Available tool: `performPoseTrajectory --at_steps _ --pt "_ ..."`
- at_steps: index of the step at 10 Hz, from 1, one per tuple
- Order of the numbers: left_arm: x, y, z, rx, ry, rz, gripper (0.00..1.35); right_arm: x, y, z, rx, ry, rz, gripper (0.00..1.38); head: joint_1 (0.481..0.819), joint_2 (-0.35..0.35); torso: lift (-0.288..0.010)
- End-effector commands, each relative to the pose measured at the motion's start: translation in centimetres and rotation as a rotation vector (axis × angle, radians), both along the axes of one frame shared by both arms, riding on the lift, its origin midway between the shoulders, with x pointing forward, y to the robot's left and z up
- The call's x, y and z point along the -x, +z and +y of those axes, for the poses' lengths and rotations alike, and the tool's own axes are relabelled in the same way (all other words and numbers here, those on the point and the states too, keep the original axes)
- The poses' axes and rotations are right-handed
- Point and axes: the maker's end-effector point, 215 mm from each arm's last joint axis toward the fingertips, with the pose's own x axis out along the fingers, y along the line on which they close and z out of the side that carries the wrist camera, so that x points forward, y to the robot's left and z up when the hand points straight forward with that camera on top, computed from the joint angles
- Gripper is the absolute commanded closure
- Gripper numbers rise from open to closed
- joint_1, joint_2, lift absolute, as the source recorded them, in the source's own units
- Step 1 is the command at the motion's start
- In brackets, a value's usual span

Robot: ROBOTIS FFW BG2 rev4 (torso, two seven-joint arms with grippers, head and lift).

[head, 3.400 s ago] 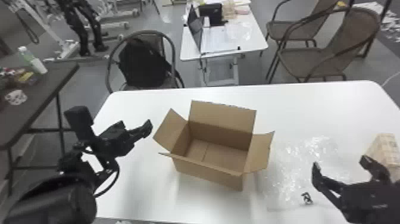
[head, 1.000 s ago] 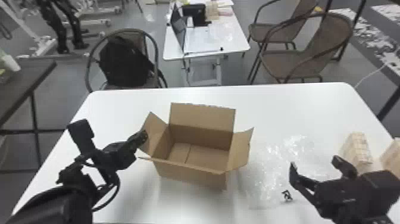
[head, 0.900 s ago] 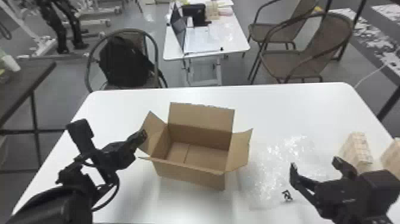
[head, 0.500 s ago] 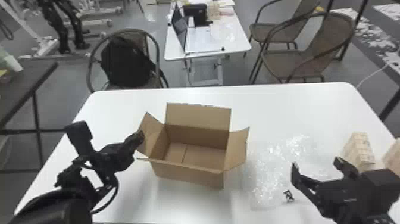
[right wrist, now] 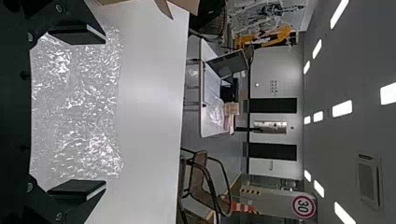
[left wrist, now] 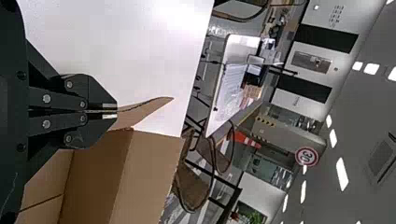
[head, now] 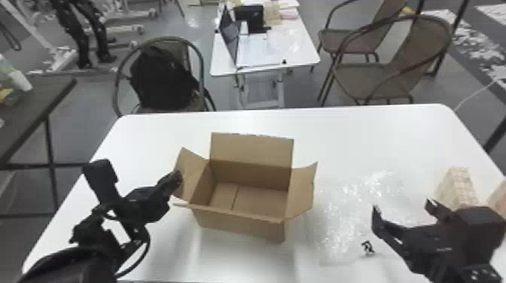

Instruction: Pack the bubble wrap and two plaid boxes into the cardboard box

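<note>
Bubble wrap (head: 339, 218), flat on the bench (head: 357, 143), between cardboard box (head: 241, 225) and right pincer (head: 403, 206), chiefly leftward of its parted fingers; nearer to right than to left pincer (head: 177, 178), the latter apparently clamped on left flap (head: 194, 174). Probable next requirement: rightward-side descent, then closure.

Centre of frame, on white rectangular table (head: 361, 139): brown rectangular cardboard box (head: 241, 224). Right of it, same table: clear plastic bubble wrap (head: 340, 225). Right of the wrap: beige oblong plaid box (head: 460, 184); second beige plaid box (head: 499, 198), at right edge.
</note>
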Motion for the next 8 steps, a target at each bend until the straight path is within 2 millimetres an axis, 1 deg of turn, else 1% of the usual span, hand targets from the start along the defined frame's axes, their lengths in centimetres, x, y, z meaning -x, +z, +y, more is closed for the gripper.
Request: performPoseTrajectory --at_steps 1,3,4,6,7,8 --pt "0.0 0.1 0.1 -0.002 0.004 -0.005 1.19 -0.4 -1.6 -0.2 -0.007 0.001 0.054 0.19 0.695 0.145 -0.090" --pt "-0.2 0.3 0.0 -0.004 0.002 -0.011 1.19 -1.0 -4.8 0.3 -0.040 0.001 0.159 0.19 0.695 0.143 -0.090" --pt "-0.1 0.2 0.0 -0.005 0.001 -0.010 1.19 -1.7 -5.9 0.5 -0.039 -0.002 0.177 0.19 0.695 0.144 -0.090" --pt "-0.2 0.4 0.0 -0.006 0.001 -0.015 1.19 -4.3 -7.5 0.9 -0.027 0.004 0.199 0.19 0.695 0.147 -0.090" --pt "-0.3 0.4 -0.2 -0.006 0.000 -0.014 1.19 -5.1 -8.6 0.8 -0.024 0.002 0.218 0.19 0.695 0.148 -0.090" --pt "-0.3 0.4 -0.2 -0.006 0.000 -0.015 1.19 -5.1 -10.2 0.5 -0.020 -0.003 0.258 0.19 0.695 0.146 -0.090"
